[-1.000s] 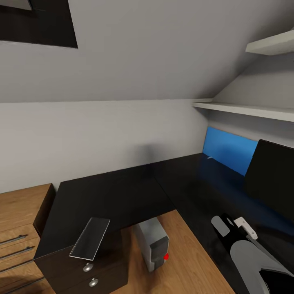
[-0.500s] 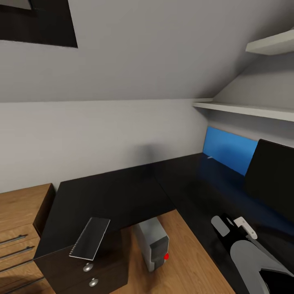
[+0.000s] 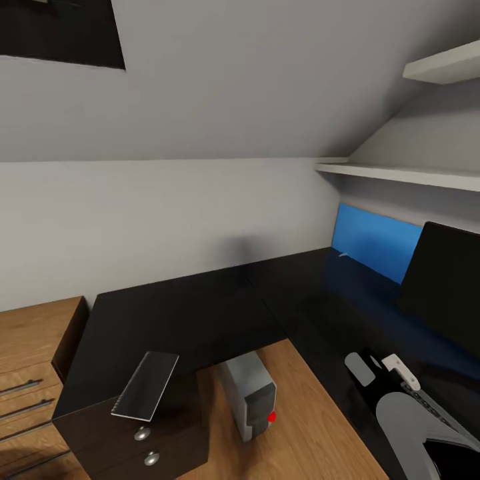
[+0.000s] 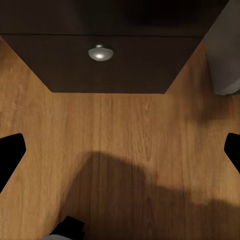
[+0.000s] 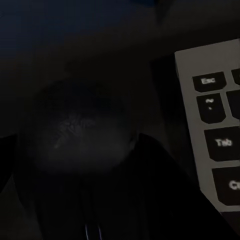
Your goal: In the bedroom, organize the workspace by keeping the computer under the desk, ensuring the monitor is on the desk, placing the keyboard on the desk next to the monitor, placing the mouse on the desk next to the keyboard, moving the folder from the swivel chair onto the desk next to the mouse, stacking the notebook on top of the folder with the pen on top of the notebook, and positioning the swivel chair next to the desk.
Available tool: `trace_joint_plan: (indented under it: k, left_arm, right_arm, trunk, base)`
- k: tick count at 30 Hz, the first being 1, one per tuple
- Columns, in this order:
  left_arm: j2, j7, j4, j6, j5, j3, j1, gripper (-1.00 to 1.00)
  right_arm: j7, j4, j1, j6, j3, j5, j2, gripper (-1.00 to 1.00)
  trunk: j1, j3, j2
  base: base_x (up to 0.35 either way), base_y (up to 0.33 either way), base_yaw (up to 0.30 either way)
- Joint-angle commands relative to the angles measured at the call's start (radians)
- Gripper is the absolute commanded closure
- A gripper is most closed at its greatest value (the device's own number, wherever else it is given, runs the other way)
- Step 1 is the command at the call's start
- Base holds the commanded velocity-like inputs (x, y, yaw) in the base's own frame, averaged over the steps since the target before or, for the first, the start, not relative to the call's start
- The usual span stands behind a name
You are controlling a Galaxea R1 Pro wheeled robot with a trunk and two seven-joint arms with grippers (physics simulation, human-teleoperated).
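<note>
The L-shaped desk (image 3: 200,313) fills the corner under the sloping wall, its glossy black top running along the back wall and down the right-hand side. At the desk's near left end, above the black drawers with round silver knobs (image 3: 141,434), lies a thin dark-faced notebook (image 3: 146,385) with a pale edge, part of it jutting past the desk's front edge. The light-grey computer (image 3: 252,397) stands on the wooden floor (image 3: 313,427) in the desk's inner corner, half under the top, a red dot on its front. On the desk's right wing a blue panel stands upright against the wall, and the black monitor (image 3: 443,283) stands just beside it, nearer the robot. A light wooden chest of drawers (image 3: 30,373) stands against the desk's left end.

The right arm (image 3: 413,417) reaches over the desk's right wing. In the right wrist view the keyboard (image 5: 217,135) lies on the desk, Esc and Tab keys readable, with a dark rounded mouse (image 5: 80,130) just beside it; how the right jaws stand I cannot tell. The left gripper (image 4: 120,150) hangs over the floor facing a drawer knob (image 4: 100,52), its dark fingertips (image 4: 10,150) spread wide apart with nothing between them.
</note>
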Motion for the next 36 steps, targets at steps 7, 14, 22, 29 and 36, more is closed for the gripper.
trace_joint_plan:
  k: [7,14,22,29,36]
  left_arm:
    - [0.001,0.006,-0.002,-0.003,0.01,-0.005,0.0,-1.0]
    - [0.001,0.006,-0.002,-0.003,0.011,-0.004,0.0,-1.0]
    - [0.001,0.006,-0.002,-0.003,0.012,-0.005,0.0,-1.0]
    - [0.001,0.006,-0.002,-0.003,0.012,-0.006,0.0,-1.0]
    - [0.001,0.001,0.0,-0.003,0.011,-0.007,0.0,-1.0]
  right_arm:
    - [0.0,-0.001,0.0,-0.009,0.001,-0.013,0.001,1.0]
    - [0.003,-0.002,0.0,-0.009,0.001,-0.013,0.0,-1.0]
    - [0.006,-0.003,0.0,-0.009,0.002,-0.013,0.001,-1.0]
    - [0.007,-0.003,0.0,-0.009,0.003,-0.013,0.001,-1.0]
    - [-0.001,-0.011,0.0,-0.008,0.003,-0.013,0.003,-1.0]
  trunk:
    - [0.0,-0.001,-0.001]
    - [0.0,-0.001,-0.001]
    - [0.0,-0.001,-0.001]
    - [0.0,-0.001,-0.001]
    - [0.0,-0.001,-0.001]
  base:
    - [0.0,0.0,0.0]
    - [0.0,0.0,0.0]
    - [0.0,0.0,0.0]
    - [0.0,0.0,0.0]
    - [0.0,0.0,0.0]
